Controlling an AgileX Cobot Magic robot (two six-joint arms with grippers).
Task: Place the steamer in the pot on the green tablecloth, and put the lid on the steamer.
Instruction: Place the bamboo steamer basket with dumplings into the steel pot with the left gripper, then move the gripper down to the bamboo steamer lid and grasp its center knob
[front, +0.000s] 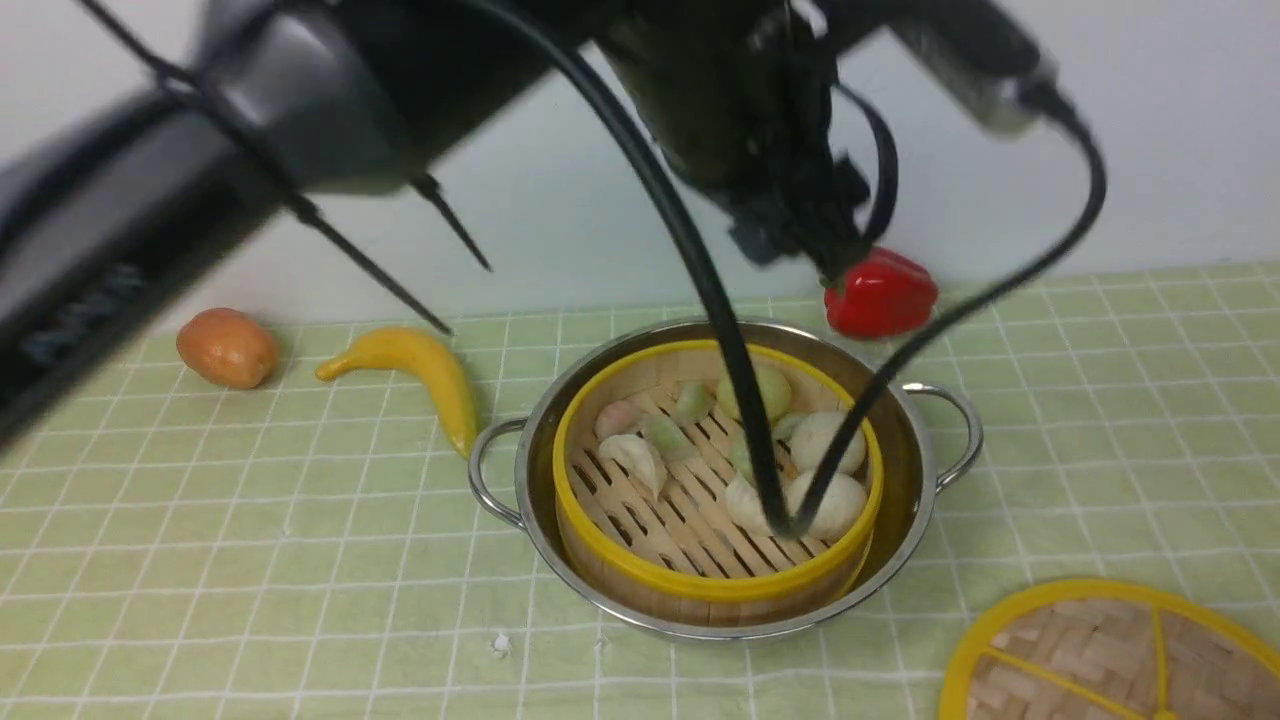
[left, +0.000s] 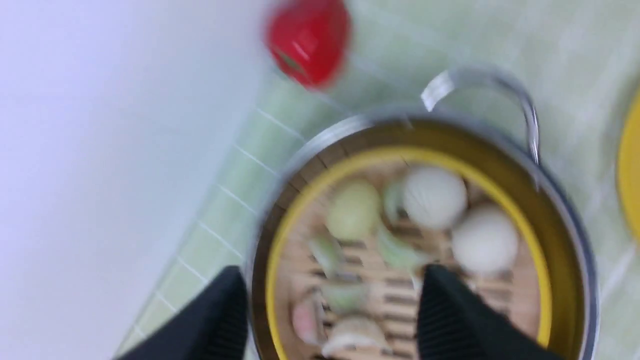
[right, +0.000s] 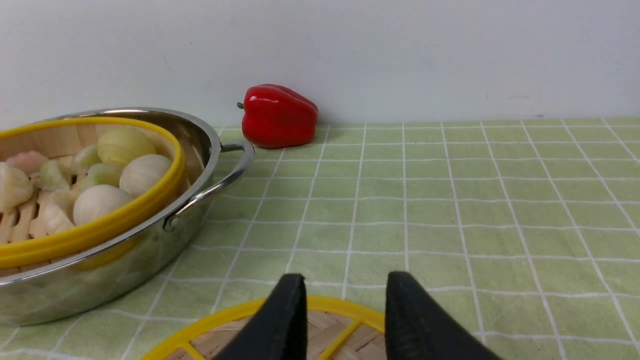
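Note:
The steamer, with toy buns and dumplings on its slatted floor, sits inside the steel pot on the green tablecloth. My left gripper hovers above the steamer and pot, jaws wide open and empty; its view is motion-blurred. The left arm fills the top of the front view. The lid lies flat on the cloth at the front right. My right gripper is open, well above the table, holding nothing. The pot and steamer stand beside the lid.
A red pepper lies behind the pot by the wall. A banana and an orange fruit lie at the back left. The left arm's black cables hang down in front of the steamer.

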